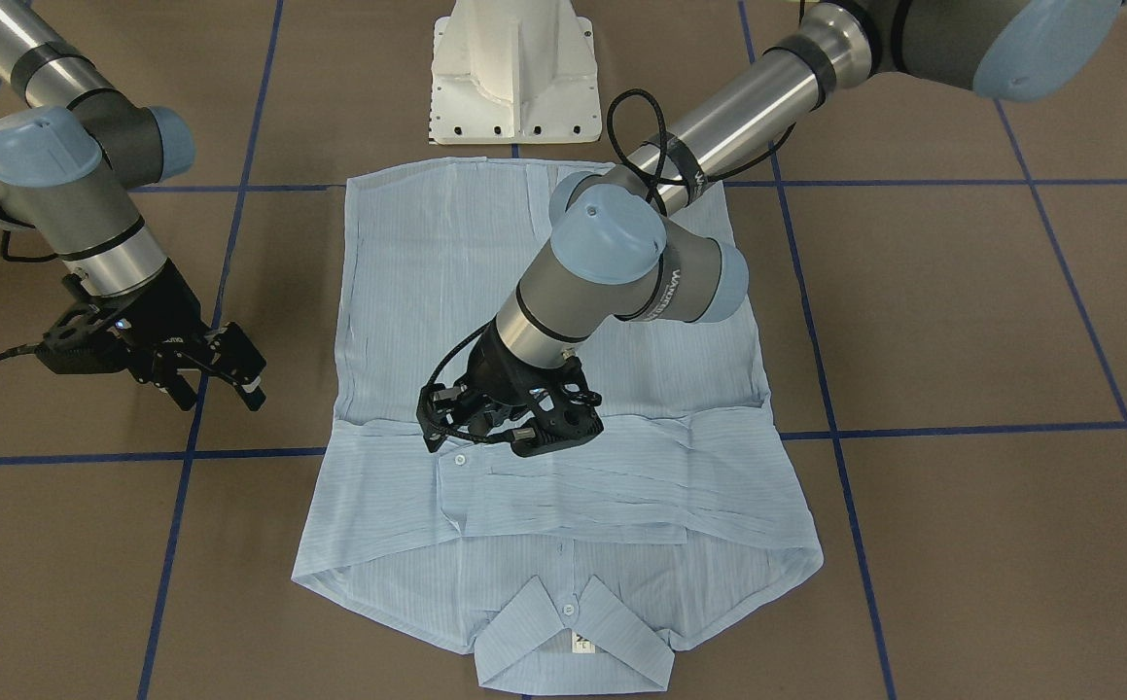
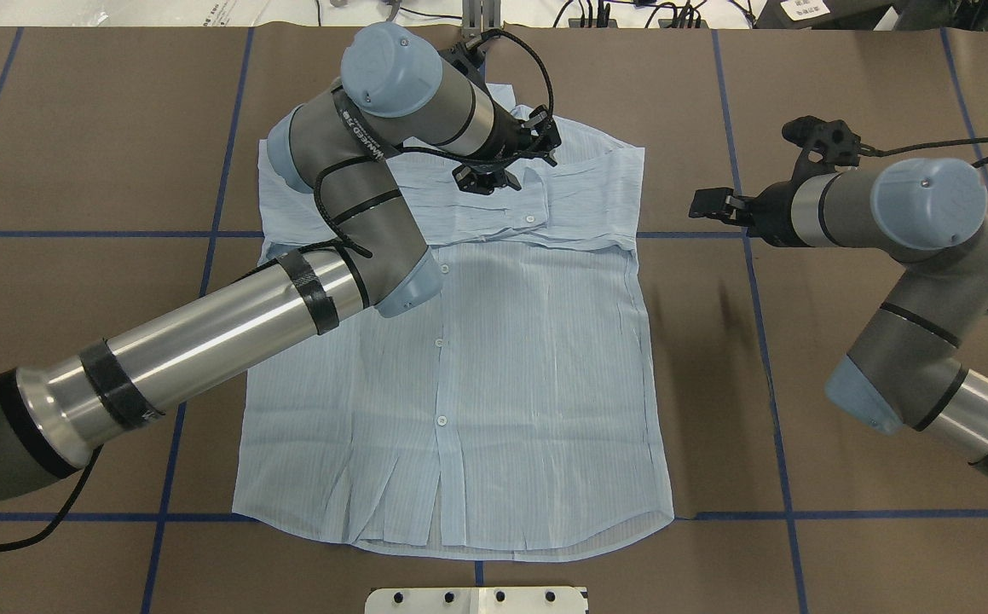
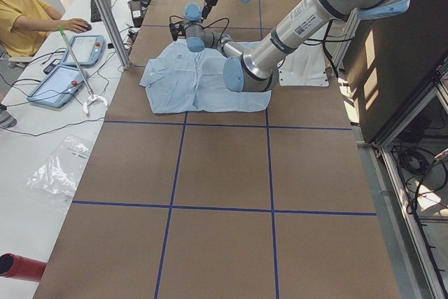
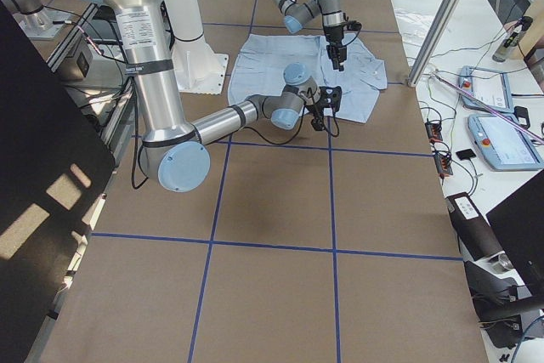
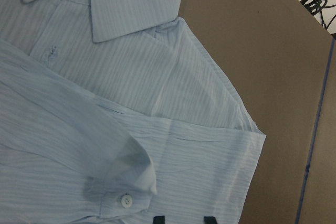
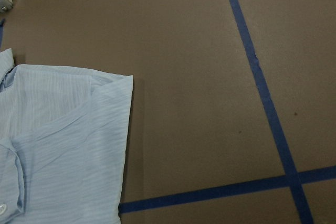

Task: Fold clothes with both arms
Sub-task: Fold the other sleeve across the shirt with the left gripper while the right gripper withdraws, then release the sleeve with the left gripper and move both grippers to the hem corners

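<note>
The light-blue striped shirt lies flat, button side up, on the brown table, also in the overhead view. Its collar points away from the robot. Both sleeves are folded across the chest, and one cuff with a white button lies on top. My left gripper hovers over that cuff, open and empty; its two tips stand apart. My right gripper is open and empty above bare table beside the shirt's shoulder, apart from the cloth.
The white pedestal base stands by the shirt's hem. Blue tape lines cross the brown table. A side table with tablets and a seated operator lies beyond the far edge.
</note>
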`<state>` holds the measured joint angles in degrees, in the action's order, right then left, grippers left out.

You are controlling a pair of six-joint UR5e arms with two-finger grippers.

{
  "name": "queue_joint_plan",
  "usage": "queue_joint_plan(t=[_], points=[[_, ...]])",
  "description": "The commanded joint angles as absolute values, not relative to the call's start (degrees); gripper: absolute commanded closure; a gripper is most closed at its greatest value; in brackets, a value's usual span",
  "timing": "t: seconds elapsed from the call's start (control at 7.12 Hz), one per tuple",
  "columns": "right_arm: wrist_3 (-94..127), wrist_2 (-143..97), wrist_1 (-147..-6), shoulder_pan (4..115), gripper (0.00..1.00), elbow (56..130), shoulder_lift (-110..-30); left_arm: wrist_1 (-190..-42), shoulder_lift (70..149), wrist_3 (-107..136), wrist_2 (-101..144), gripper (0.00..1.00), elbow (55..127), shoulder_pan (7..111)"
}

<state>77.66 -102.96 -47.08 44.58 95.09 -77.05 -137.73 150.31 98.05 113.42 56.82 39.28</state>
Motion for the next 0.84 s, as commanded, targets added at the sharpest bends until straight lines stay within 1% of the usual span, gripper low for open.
queue_joint_plan(t=[0.0, 0.14, 0.28, 0.42, 0.56, 0.7], points=[[81.7, -104.4, -47.5, 41.7, 0.00, 99.5, -79.2, -137.2, 145.8, 101.5, 113.9, 0.05, 65.1, 39.1], [87.1, -103.7, -47.8, 38.0, 0.00, 102.5, -81.3, -137.2, 139.8, 101.5, 114.0, 0.05, 72.3, 39.1], [92.0, -103.5, -47.8, 34.0, 0.00, 106.0, -84.8, -137.1, 134.9, 101.3, 114.6, 0.05, 78.0, 39.3], [97.6, -102.5, -48.2, 29.7, 0.01, 107.0, -85.9, -137.2, 132.0, 100.8, 115.3, 0.06, 80.1, 39.5], [102.9, -97.9, -49.6, 23.6, 0.02, 109.5, -87.9, -137.1, 130.8, 99.9, 115.3, 0.06, 80.4, 39.8], [104.6, -91.1, -58.7, 17.3, 0.02, 115.2, -88.2, -137.1, 129.1, 99.5, 115.3, 0.06, 82.6, 39.9]])
